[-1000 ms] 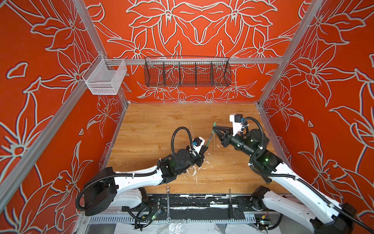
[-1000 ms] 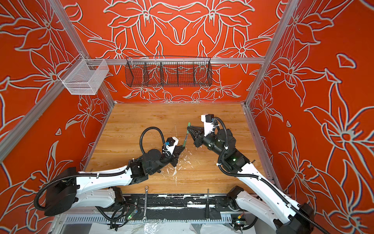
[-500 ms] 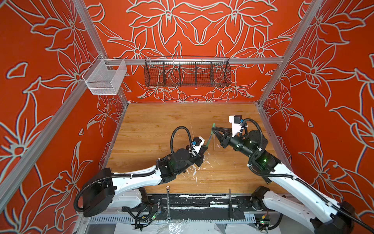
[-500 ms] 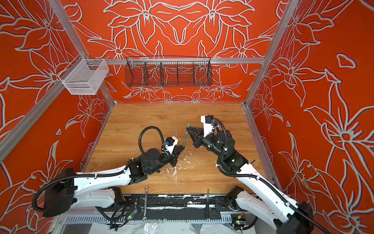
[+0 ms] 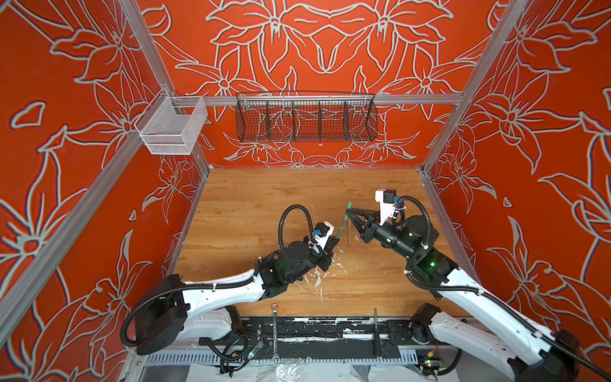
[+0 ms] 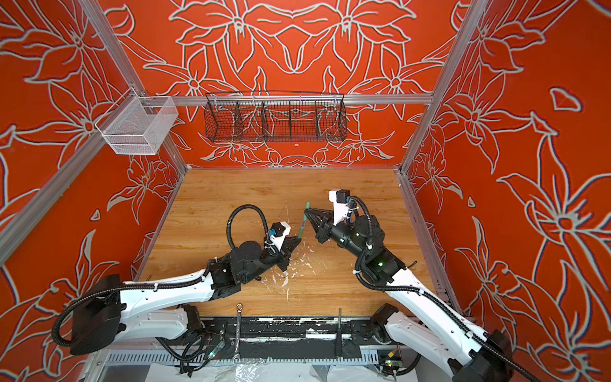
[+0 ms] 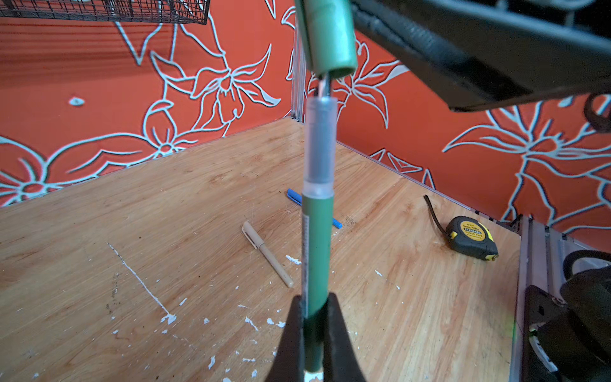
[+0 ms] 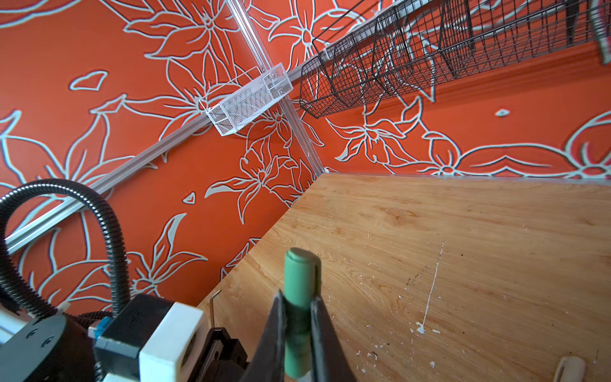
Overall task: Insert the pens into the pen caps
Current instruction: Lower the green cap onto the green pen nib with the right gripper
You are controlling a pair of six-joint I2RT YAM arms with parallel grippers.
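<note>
**Ana:** Two pincers meet in mid-air above the counter. What is each one doing?

**Ben:** Closest in, the left pincer (image 7: 315, 302) is clamped on the lower barrel of the green pen (image 7: 317, 238), with the pen's writing end pointing away from the wrist. The right pincer (image 8: 297, 296) is pinched together on the green cap (image 8: 299, 274), whose open mouth faces the pen. Each piece is gripped away from its mating end, which leaves those ends free to slide together.

**Ana:** How near are they?

**Ben:** In the left wrist view, the pen's dark tip sits just at the cap's mouth, and the pale collar below it is wholly outside. I judge that they are lined up and the push home is not yet made.

**Ana:** And the shapes and textures?

**Ben:** The pen is a slim matte green tube, then a frosted, see-through grey collar that narrows to a dark point. The cap is a stubby smooth tube with a rounded closed end. The pincer fingers are black tapering wedges.

**Ana:** What lies further out?

**Ben:** The wood-grain counter (image 7: 132, 215) is speckled with white paint flecks (image 7: 168, 318). On it lie a tan pen (image 7: 266, 253) and a blue pen (image 7: 294, 195), near each other. Both seem capped, though the blue one is partly hidden. A yellow-and-black tape measure (image 7: 471, 239) rests near the wall.
</note>
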